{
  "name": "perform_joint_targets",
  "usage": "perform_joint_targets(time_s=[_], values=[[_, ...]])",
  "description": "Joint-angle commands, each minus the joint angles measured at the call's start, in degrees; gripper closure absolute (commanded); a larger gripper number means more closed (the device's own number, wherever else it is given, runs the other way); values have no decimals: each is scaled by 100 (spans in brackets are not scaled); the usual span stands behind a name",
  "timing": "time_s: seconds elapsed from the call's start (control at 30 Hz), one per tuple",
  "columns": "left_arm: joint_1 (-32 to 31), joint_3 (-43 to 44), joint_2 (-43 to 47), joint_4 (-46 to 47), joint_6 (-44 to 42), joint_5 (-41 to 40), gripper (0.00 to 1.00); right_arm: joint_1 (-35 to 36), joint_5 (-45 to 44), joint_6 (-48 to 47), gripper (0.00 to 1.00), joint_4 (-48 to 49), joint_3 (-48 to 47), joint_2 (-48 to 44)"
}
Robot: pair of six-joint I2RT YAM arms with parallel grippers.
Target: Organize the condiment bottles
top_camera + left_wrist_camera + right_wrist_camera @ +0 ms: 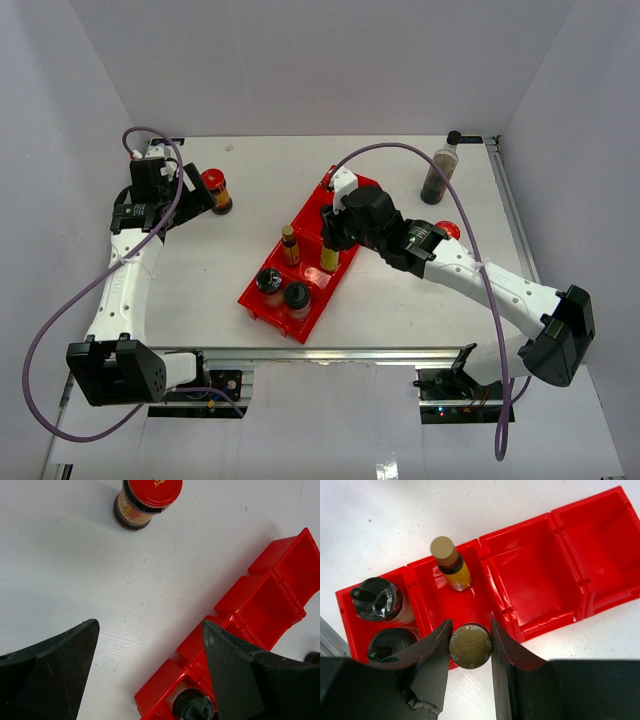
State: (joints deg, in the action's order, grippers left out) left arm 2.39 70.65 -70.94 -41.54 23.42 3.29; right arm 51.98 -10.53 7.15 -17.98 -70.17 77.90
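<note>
My right gripper (470,629) is shut on the gold cap of a slim yellow-labelled bottle (470,646), at the near wall of the red bin (535,580); it also shows in the top view (329,258). The second slim bottle (451,562) stands in the same compartment. Two black-lidded jars (376,599) (387,645) fill the end compartment. My left gripper (150,625) is open and empty, a short way from a red-lidded jar (147,500) on the table. The other red-lidded jar (448,230) is half hidden behind my right arm. The tall dark-liquid bottle (440,170) stands at the back right.
The red bin (300,262) lies diagonally mid-table; its two far compartments are empty. Grey walls close in the table on the left, back and right. A metal rail runs along the near edge (340,355).
</note>
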Motion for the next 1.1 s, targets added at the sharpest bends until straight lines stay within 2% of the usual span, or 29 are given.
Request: perform_joint_targets(time_s=[0.0,0.47,0.7,0.8,0.93,1.07], values=[[73,-25,164,67,9,186,6,221,-235,44,92,833,-75,139],[76,-80,361,59,12,248,6,366,-417,-227,92,2523,738,675],[74,-195,298,174,17,184,6,451,-451,-244,91,3095,1114,653],[76,-239,259,228,30,182,6,485,-513,-265,80,3124,1192,640],[76,-235,203,279,30,160,6,497,-575,-286,58,3069,1216,630],[68,-185,73,291,9,119,6,497,-603,-294,53,3033,1242,626]])
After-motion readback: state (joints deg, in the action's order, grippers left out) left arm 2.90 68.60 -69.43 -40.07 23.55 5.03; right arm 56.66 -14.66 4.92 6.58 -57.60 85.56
